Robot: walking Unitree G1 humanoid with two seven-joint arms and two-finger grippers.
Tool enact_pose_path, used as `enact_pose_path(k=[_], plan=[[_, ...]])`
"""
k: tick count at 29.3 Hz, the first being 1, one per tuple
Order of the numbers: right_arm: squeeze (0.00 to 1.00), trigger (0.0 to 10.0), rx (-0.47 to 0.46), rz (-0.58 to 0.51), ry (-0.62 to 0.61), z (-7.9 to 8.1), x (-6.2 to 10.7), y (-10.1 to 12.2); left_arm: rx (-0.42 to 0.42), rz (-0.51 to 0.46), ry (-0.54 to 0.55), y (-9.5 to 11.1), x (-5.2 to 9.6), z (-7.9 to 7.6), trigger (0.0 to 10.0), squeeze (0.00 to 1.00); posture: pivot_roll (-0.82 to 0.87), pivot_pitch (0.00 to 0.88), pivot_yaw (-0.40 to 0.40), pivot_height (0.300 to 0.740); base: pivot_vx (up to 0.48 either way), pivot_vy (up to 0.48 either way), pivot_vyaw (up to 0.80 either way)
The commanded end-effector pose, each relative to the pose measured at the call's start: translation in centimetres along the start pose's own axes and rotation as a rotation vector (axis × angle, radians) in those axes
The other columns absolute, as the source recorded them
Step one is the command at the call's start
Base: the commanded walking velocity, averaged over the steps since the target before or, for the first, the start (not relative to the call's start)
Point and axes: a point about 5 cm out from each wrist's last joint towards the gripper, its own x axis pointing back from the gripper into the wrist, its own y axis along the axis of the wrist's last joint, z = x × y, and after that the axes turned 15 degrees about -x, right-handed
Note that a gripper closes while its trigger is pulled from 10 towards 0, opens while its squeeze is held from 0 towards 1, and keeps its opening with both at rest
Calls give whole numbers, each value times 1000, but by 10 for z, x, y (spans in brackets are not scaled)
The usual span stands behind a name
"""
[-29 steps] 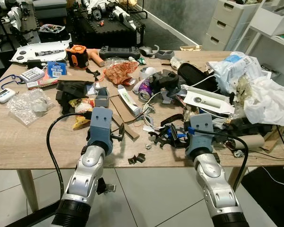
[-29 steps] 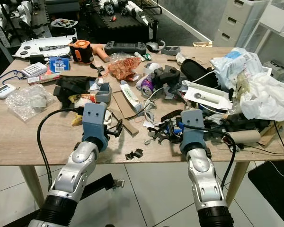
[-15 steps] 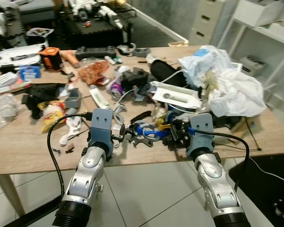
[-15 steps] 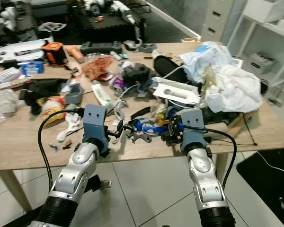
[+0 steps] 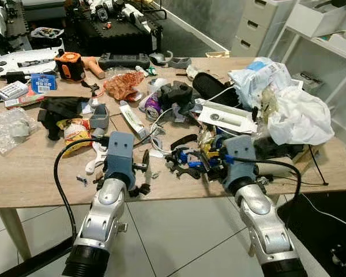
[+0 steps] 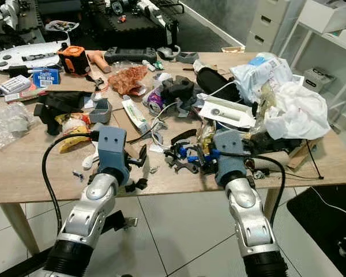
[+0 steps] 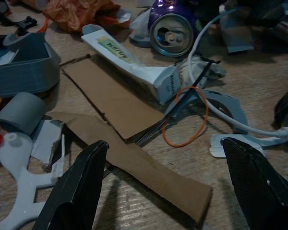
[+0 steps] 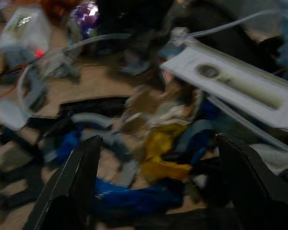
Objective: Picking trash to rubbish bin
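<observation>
2 silver arms, blue-grey wrist blocks, looping black cables, black-fingered left hand (image 5: 145,173)

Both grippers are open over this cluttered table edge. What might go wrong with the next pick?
The left gripper hovers over a flat cardboard strip lying flush on the table; its fingers may slide off it. A white cable and an orange rubber band lie close by and could snag. The right gripper faces a tangled blue and yellow pile, so one piece may drag others off the edge.

One purple can (image 5: 154,106), one toothpaste box (image 5: 132,118), one orange rubber band (image 7: 186,117), two cardboard strips (image 7: 116,100).
</observation>
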Motion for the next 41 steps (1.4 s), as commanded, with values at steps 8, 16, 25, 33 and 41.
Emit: enact_pose_path(k=[8, 16, 25, 33, 41], plan=[[0, 10000, 7, 156, -30, 0, 1, -14, -8, -6, -3, -2, 3, 2, 10000, 0, -49, 121, -2, 740, 0, 0, 0], [0, 10000, -7, 282, -65, -1, 7, -28, -11, -3, -11, -3, 1, 2, 10000, 0, -44, 134, 5, 740, 0, 0, 0], [0, 10000, -85, 361, -115, -5, 15, -41, -7, -1, -26, -3, 1, -1, 10000, 0, -40, 144, 10, 740, 0, 0, 0], [0, 10000, -88, 340, -99, -3, 13, -36, -11, -7, -19, -1, 0, 1, 10000, 0, -40, 144, 10, 740, 0, 0, 0], [0, 10000, -106, -90, 3, 8, 1, 30, -7, -20, -6, 1, 0, 3, 10000, 0, -38, 142, 12, 740, 0, 0, 0]])
